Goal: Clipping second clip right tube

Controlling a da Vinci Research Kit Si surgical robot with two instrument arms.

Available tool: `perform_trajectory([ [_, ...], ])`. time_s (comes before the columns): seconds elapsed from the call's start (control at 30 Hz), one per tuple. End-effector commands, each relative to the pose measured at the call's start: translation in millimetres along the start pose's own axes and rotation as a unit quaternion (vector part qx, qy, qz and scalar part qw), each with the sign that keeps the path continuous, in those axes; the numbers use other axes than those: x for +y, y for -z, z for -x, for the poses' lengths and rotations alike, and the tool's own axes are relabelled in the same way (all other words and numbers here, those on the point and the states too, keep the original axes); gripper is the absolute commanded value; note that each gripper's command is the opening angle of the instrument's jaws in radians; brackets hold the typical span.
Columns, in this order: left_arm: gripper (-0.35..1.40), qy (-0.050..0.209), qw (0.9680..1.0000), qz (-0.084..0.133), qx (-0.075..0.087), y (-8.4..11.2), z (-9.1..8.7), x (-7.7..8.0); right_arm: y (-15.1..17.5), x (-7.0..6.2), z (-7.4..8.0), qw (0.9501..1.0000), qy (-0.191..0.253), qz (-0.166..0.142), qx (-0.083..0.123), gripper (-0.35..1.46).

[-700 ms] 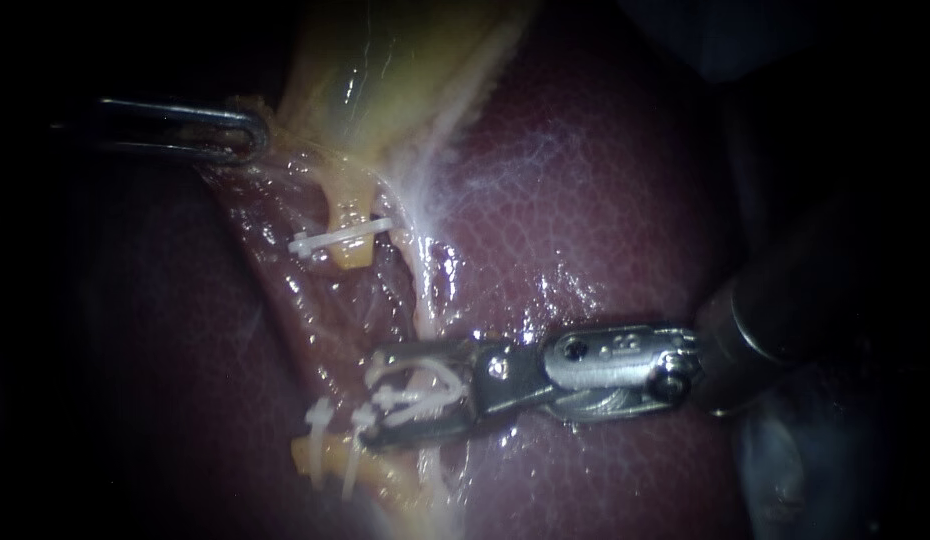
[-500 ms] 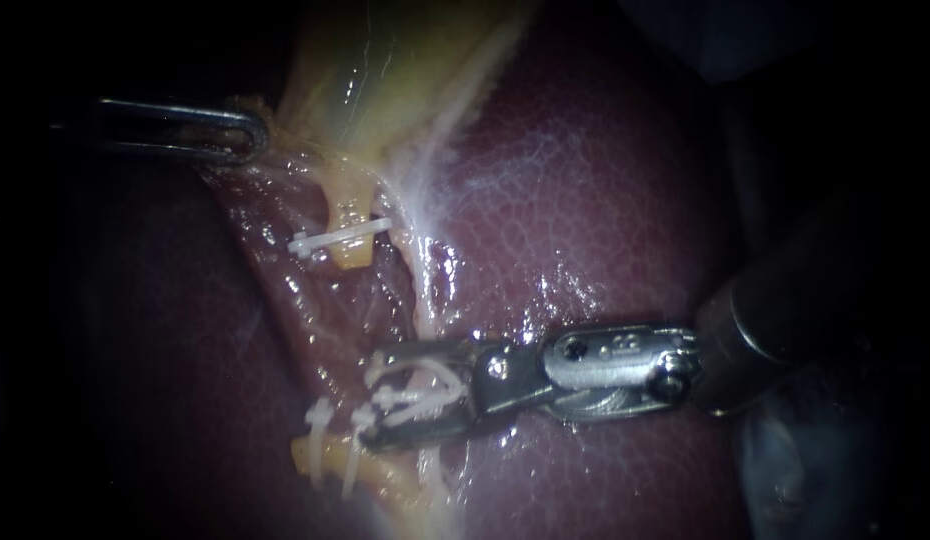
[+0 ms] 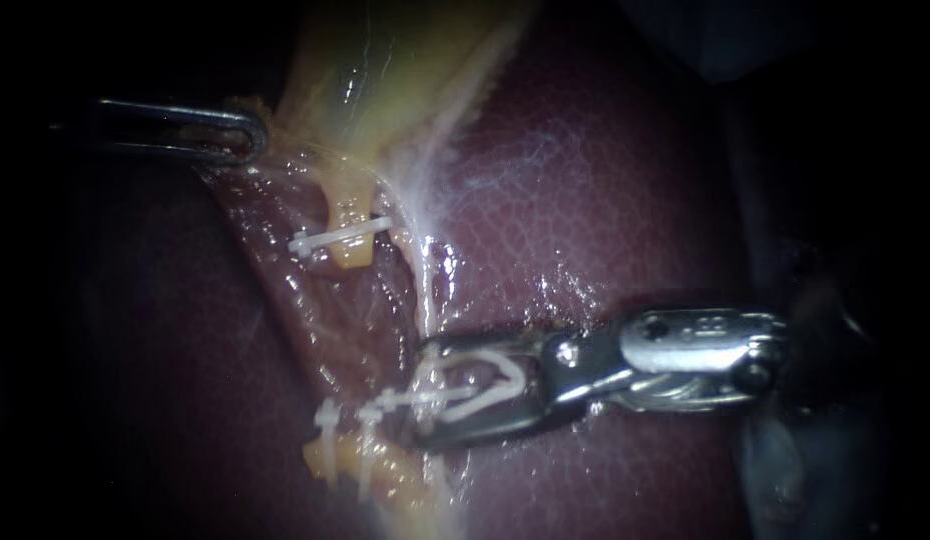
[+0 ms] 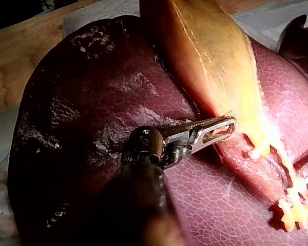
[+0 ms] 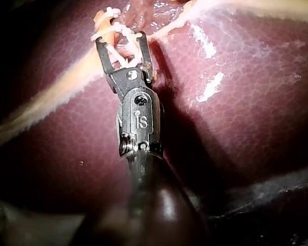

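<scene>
- Wooden table (image 4: 20,56) showed past the liver's edge in the left wrist view.
- Dark red, glistening liver (image 3: 605,200) filled most of the endoscope view and lay under both of your instruments.
- Yellow-green gallbladder (image 3: 385,70) lay on the liver at the top of that view, narrowing toward the tubes.
- Your right instrument (image 3: 430,393) came in from the right, low over the liver. Its tool stood wide apart, yet it carried an open clip (image 3: 505,362) seated between its two jaws and touched from both sides.
- Your left instrument (image 3: 253,132) came in from the upper left. Its tool was pressed together, pinching a fold at the gallbladder's edge, and a thin membrane (image 3: 285,170) stretched from it.
- Pale right tube (image 3: 421,285) ran down from the gallbladder along the liver and passed right at the tips of the right tool. You could not tell from these views whether it sat inside the spread jaws or just ahead of them.
- Yellow upper stump (image 3: 350,255) sat well above the right tool, and a yellow lower stump (image 3: 385,472) lay below and beside its tips.
- White upper clip (image 3: 340,238) crossed the upper stump, closed. The lower clips (image 3: 328,415) crossed the lower stump, near the tool's tips but apart from the open clip.
</scene>
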Motion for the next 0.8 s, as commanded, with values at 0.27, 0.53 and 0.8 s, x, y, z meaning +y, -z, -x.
perform_trajectory([
  [0.27,-0.35,0.0,1.0,0.0,0.0,-0.1,-0.1,0.0,0.5,2.6,1.8,0.9994,-0.036,0.002,-0.001,0.46],
  [0.53,-0.35,-0.001,1.0,0.001,0.0,-0.2,-0.3,0.0,-0.2,5.9,5.2,0.9972,-0.075,0.007,-0.001,0.46],
  [0.8,-0.35,-0.001,1.0,0.001,0.0,-0.2,-0.3,0.1,-2.7,7.6,6.9,0.9936,-0.112,-0.014,0.01,0.46],
])
